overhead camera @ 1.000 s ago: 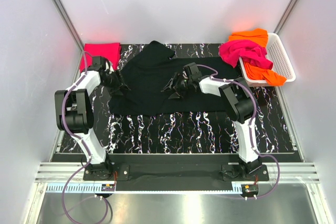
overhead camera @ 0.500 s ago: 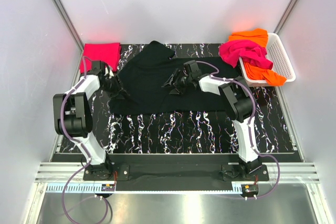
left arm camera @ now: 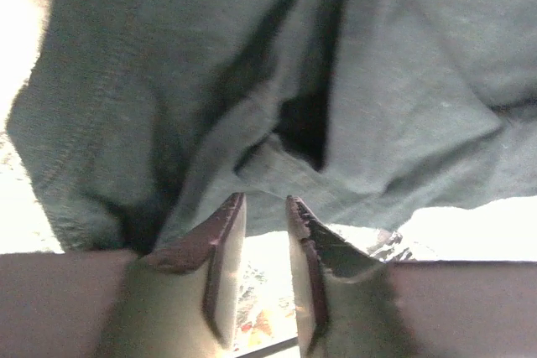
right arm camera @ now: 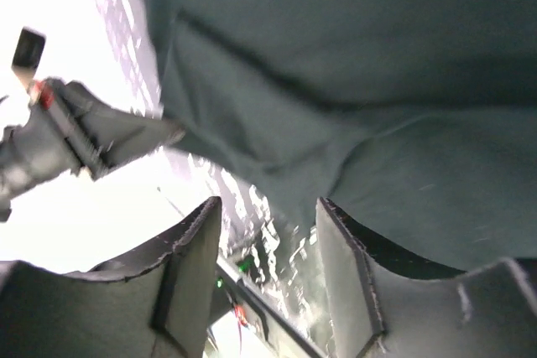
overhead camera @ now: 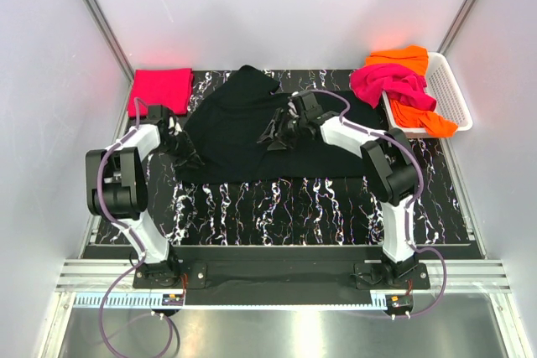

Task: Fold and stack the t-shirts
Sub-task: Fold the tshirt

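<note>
Top view, black shirt: the large black cloth t-shirt (overhead camera: 243,136) lies spread and rumpled across the far middle of the black, white-veined marble-pattern table (overhead camera: 277,207).
Top view, left gripper: my left gripper (overhead camera: 186,157) is down at that shirt's left edge.
Top view, right gripper: my right gripper (overhead camera: 273,136) sits over the shirt's middle, low on the cloth.
Top view, other shirts: the red-pink t-shirt (overhead camera: 159,88) lies as a flat rectangle at the far-left corner. The magenta t-shirt (overhead camera: 390,83) drapes over the rim of the white plastic lattice basket (overhead camera: 449,94) at far right. The orange t-shirt (overhead camera: 401,58) spills from the basket.
Left wrist view: my fingers (left arm camera: 225,249) stand a narrow gap apart with nothing between them. A creased fold of black cloth lies just ahead of the tips.
Right wrist view: my fingers (right arm camera: 189,266) stand well apart, gripping nothing. Black folds fill the view ahead.
</note>
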